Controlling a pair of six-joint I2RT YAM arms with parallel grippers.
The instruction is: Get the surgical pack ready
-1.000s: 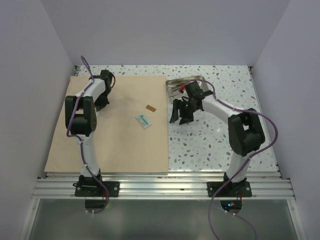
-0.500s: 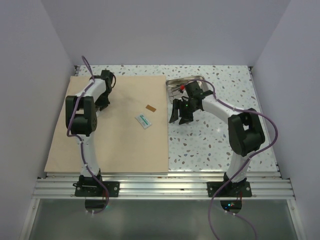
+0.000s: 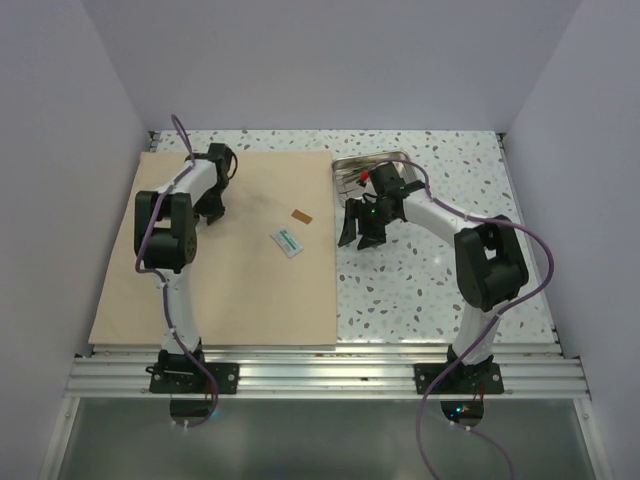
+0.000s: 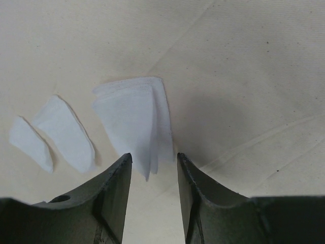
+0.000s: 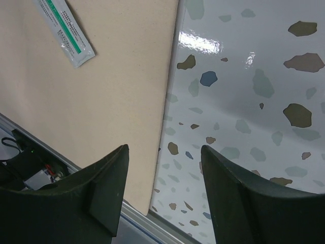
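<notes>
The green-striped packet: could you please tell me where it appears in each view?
Top external: the green-striped packet lies on the tan wrap sheet, right of its centre.
Left wrist: not in it.
Right wrist: the packet sits top left, on the sheet.
Shared landmark: the sheet's right edge against the speckled table.

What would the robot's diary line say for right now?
left jaws: open, over folded white gauze | right jaws: open, empty, over wrap sheet edge | steel tray: beside sheet
</notes>
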